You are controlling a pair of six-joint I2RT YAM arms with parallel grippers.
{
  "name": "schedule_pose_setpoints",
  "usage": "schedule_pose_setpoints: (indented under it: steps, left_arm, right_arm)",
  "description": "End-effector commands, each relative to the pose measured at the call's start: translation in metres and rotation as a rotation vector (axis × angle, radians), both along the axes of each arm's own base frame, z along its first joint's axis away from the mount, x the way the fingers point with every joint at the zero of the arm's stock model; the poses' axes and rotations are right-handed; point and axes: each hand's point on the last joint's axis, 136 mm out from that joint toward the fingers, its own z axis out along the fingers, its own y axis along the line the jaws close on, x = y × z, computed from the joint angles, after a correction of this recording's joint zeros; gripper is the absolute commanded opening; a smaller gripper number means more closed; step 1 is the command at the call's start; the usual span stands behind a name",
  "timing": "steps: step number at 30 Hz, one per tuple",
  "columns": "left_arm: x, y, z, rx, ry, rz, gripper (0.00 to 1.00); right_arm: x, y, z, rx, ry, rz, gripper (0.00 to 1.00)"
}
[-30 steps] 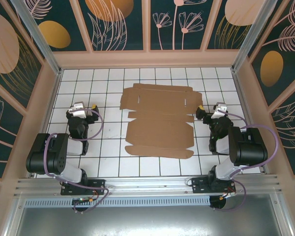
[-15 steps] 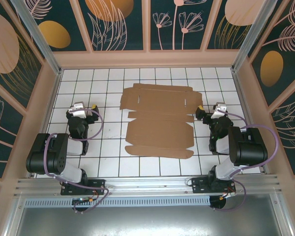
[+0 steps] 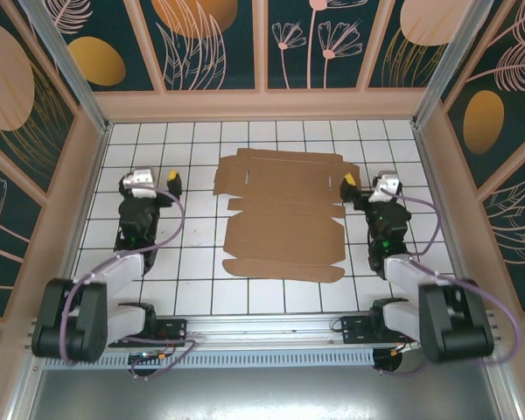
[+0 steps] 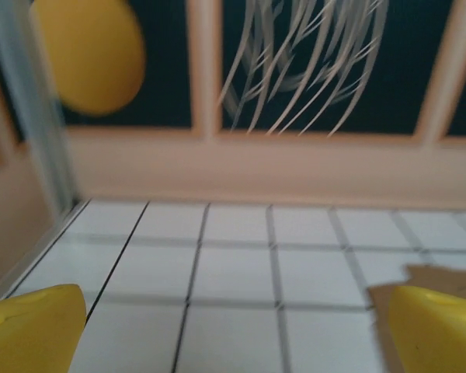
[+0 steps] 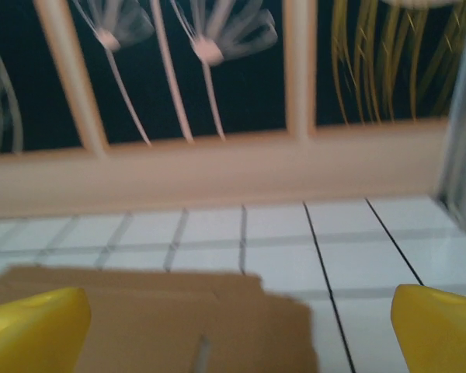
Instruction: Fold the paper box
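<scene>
Both arms are mine here. The paper box (image 3: pixel 282 214) is lying flat mid-table between my grippers: plain matte brown cardboard, a die-cut sheet with jagged flap edges, crease lines and a couple of thin slots near the far end. The table (image 3: pixel 192 262) is glossy white tile with a dark grid, and the walls are dark teal panels with floral prints in peachy frames. My left gripper (image 3: pixel 150 185) and right gripper (image 3: pixel 367 188) are both spread wide with nothing between the chunky yellow fingertips (image 4: pixel 31 326). A cardboard corner (image 4: pixel 443 276) peeks in on my left wrist cam, and a bigger slab (image 5: pixel 140 311) shows on the right wrist cam. Compared to a second ago, both elbows have dropped back toward the bases and the wrists have reached further out, while the sheet hasn't budged.
</scene>
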Motion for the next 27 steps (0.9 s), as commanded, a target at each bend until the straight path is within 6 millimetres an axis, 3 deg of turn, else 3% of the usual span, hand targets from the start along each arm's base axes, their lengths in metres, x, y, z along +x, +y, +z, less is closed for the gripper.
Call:
schedule_pose_setpoints:
  steps: [1,2,4,7,8,9,11,13,17,19,22,25,27]
  left_arm:
    - [-0.003,-0.046,0.044,0.015,0.022,-0.115,0.99]
    - [-0.006,-0.058,0.057,-0.009,0.038,-0.136,0.99]
    - [-0.008,-0.063,0.070,-0.130,0.129,-0.134,0.99]
    - [-0.010,-0.018,0.063,-0.369,0.284,0.179,0.99]
    - [-0.011,-0.015,0.056,-0.421,0.307,0.208,0.99]
    - [-0.007,-0.029,0.052,-0.433,0.316,0.128,0.99]
    - [0.002,-0.070,0.039,-0.496,0.392,-0.070,0.99]
    - [0.011,-0.106,0.015,-0.534,0.535,-0.178,0.99]
    - [0.010,-0.173,-0.036,-0.497,0.695,-0.332,0.82]
    - [0.007,-0.202,-0.061,-0.518,0.779,-0.399,0.56]
    - [-0.001,-0.231,-0.098,-0.528,0.887,-0.465,0.28]
    - [-0.003,-0.251,-0.116,-0.530,0.947,-0.501,0.05]
    - [-0.005,-0.253,-0.140,-0.540,0.997,-0.490,0.00]
  right_arm:
    - [-0.004,0.022,0.032,0.045,0.060,-0.012,0.99]
    - [-0.006,0.035,0.047,0.059,0.089,-0.010,0.99]
    - [-0.011,0.045,0.070,0.120,0.181,-0.049,0.99]
    - [-0.020,0.062,0.089,0.177,0.300,0.060,0.99]
    - [-0.020,0.059,0.089,0.233,0.302,0.074,0.99]
    - [-0.019,0.061,0.084,0.283,0.329,0.137,0.99]
    - [-0.014,0.057,0.064,0.428,0.446,0.241,0.96]
    - [-0.009,0.047,0.033,0.469,0.556,0.175,0.98]
    - [-0.012,0.046,-0.020,0.551,0.654,0.119,0.99]
    - [-0.012,0.046,-0.042,0.538,0.702,0.126,0.99]
    - [-0.011,0.024,-0.075,0.749,0.762,0.103,0.95]
    - [-0.013,0.011,-0.097,0.923,0.772,0.083,0.94]
    - [-0.011,0.009,-0.107,0.987,0.796,0.071,0.93]
